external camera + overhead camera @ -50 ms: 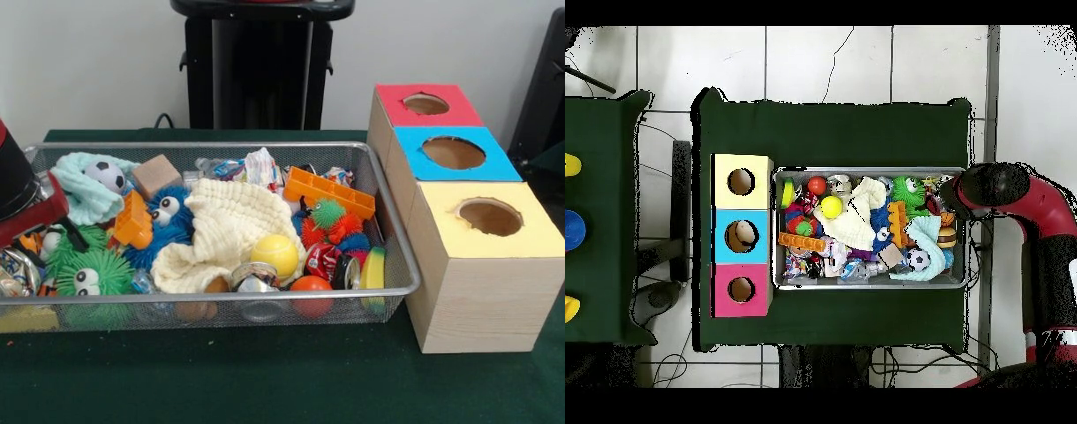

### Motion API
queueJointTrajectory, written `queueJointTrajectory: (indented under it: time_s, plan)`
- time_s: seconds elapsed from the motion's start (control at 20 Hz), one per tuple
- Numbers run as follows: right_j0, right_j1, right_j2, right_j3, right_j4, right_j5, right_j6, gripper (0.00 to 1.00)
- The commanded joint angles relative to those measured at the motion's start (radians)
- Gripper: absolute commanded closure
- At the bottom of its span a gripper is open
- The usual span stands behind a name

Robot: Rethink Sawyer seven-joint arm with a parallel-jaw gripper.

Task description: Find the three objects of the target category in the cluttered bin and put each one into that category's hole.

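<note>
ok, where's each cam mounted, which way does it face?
Front: across the table, low, facing the wire bin and three-hole box; arm shows at left edge.
Overhead: above, straight down; red arm curves over the bin's right end.
Shared: bin, box, yellow ball.

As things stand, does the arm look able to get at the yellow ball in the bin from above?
Probably yes. The yellow ball lies on top of the clutter beside the cream cloth, nothing covering it. The arm hangs over the bin's opposite end, so it must cross first.
</note>
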Motion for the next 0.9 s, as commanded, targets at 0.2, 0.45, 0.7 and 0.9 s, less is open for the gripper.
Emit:
queueJointTrajectory:
  time_s: [0.2, 0.45, 0.7, 0.9]
  plan:
    - [-0.016, 0.16, -0.011, -0.034, -0.118, -0.186, -0.319, 0.0]
    - [-0.006, 0.144, -0.019, -0.016, -0.126, -0.194, -0.297, 0.0]
    - [-0.009, 0.147, -0.015, -0.019, -0.122, -0.198, -0.3, 0.0]
    - [-0.01, 0.146, -0.015, -0.018, -0.123, -0.197, -0.304, 0.0]
